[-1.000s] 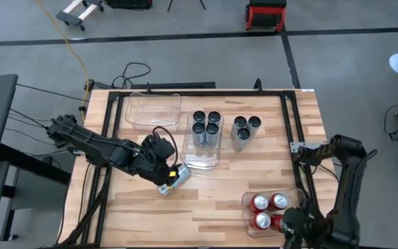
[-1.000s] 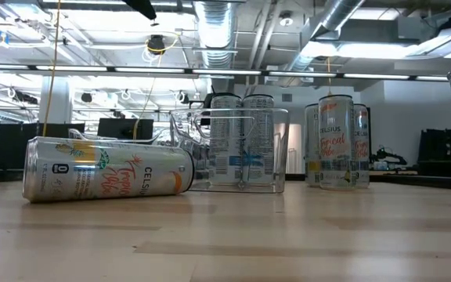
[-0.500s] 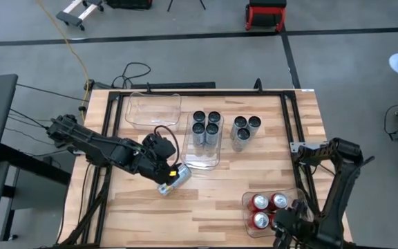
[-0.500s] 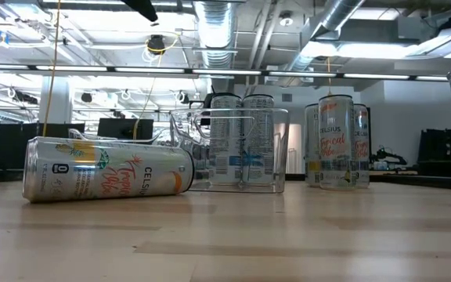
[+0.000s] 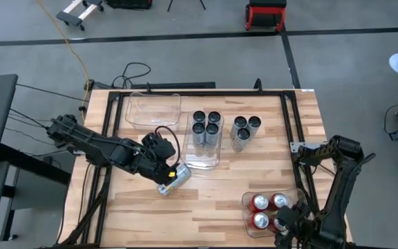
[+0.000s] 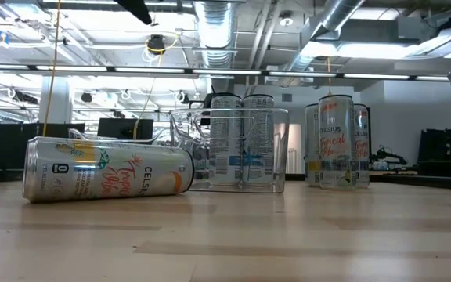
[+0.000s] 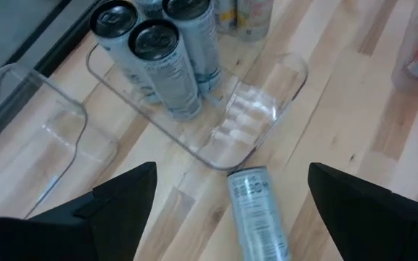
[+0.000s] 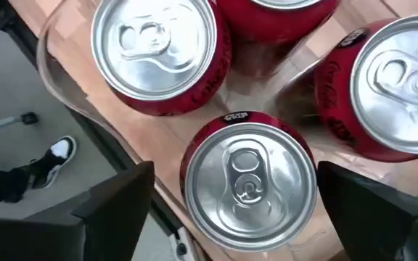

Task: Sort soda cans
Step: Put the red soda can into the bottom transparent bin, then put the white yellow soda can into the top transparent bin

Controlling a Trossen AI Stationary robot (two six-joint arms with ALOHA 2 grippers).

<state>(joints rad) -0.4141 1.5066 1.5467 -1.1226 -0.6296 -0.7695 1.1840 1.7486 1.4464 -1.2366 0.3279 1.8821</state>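
Red cans [image 8: 249, 185] stand in the clear bin [image 5: 249, 223] at the table's near right corner.
Right gripper [image 8: 238, 210] hovers over one can, fingers spread wide, holding nothing; left gripper [image 7: 227, 199] gapes above a fallen can [image 7: 256, 210].

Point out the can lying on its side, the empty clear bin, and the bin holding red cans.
lying can [image 6: 104, 169]: low view, printed side
empty clear bin [image 5: 153, 111]: high view, floor
red-can bin [image 5: 245, 207]: high view, left rim
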